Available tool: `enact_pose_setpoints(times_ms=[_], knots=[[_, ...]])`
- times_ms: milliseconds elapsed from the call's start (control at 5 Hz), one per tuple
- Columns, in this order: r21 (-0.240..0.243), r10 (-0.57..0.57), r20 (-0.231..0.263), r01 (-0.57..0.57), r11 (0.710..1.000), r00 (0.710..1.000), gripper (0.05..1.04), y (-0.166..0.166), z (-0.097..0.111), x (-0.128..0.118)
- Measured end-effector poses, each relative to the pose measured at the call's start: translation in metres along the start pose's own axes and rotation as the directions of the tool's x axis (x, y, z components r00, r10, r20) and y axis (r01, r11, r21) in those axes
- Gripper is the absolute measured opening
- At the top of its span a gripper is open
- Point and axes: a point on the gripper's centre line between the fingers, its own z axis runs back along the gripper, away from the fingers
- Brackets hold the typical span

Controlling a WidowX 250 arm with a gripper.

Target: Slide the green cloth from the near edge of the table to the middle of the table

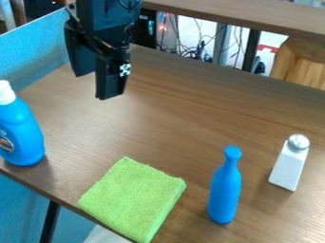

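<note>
Gripper [95, 86] above table [184, 102], fingers apart, green cloth [133, 199] and white-capped bottle [22, 133] along near edge, wood between slim blue bottle [224, 192] and white shaker [290, 163]

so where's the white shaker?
Camera view, right side: the white shaker stands on the table, to the right of the slim blue bottle.

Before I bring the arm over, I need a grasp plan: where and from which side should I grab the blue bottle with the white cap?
Likely best by the white cap, coming straight down with the pincer astride it. The blue bottle stands upright, and its cap is much narrower than the broad body below.
</note>
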Motion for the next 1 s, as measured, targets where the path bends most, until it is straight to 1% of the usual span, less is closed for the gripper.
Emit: enact_pose_setpoints(times_ms=[200, 400, 600, 800, 1000], knots=[[-0.008, -0.001, -0.020, 0.000, 1.000, 1.000, 1.001, -0.001, -0.006, -0.001], [0.003, 0.014, -0.013, -0.014, 1.000, 1.000, 1.001, -0.009, -0.023, -0.005], [-0.040, 0.001, 0.026, 0.000, 0.999, 1.000, 1.001, -0.020, -0.037, -0.005], [-0.016, 0.069, 0.002, -0.069, 0.997, 0.998, 1.001, -0.026, -0.053, -0.005], [-0.024, 0.077, -0.002, -0.077, 0.997, 0.997, 1.001, -0.030, -0.068, 0.000]])
